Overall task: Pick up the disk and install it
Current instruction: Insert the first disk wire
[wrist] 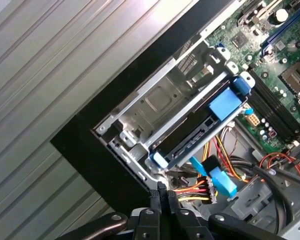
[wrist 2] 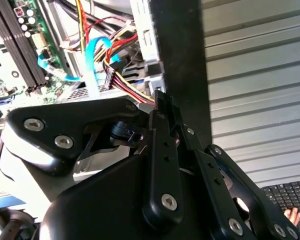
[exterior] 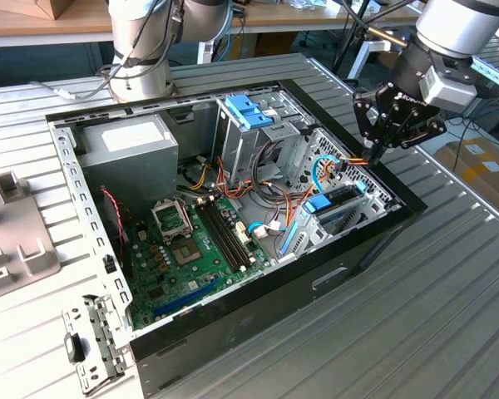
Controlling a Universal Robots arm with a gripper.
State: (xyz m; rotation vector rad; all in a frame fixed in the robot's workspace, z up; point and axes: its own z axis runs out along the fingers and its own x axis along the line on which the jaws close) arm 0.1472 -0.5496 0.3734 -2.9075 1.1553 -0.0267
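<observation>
Robotics lab or workshop. Ribbed aluminium bench [exterior: 449,291] carrying an opened desktop PC case [exterior: 233,316], arm base [exterior: 141,58] bolted at the far edge, wooden worktops [exterior: 58,21] behind, cardboard box [exterior: 482,162] on the floor at the exterior view's right.

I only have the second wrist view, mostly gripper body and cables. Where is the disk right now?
Observer: In the first wrist view the disk sits in the metal drive cage, framed by its light-blue rail.
Operator: Is the gripper holding it?
Observer: No. The gripper is shut, just clear of the disk, beside the coloured power cable.
Operator: Where is that in the case?
Observer: In the exterior view, at the computer case edge on the exterior view's right.
</observation>
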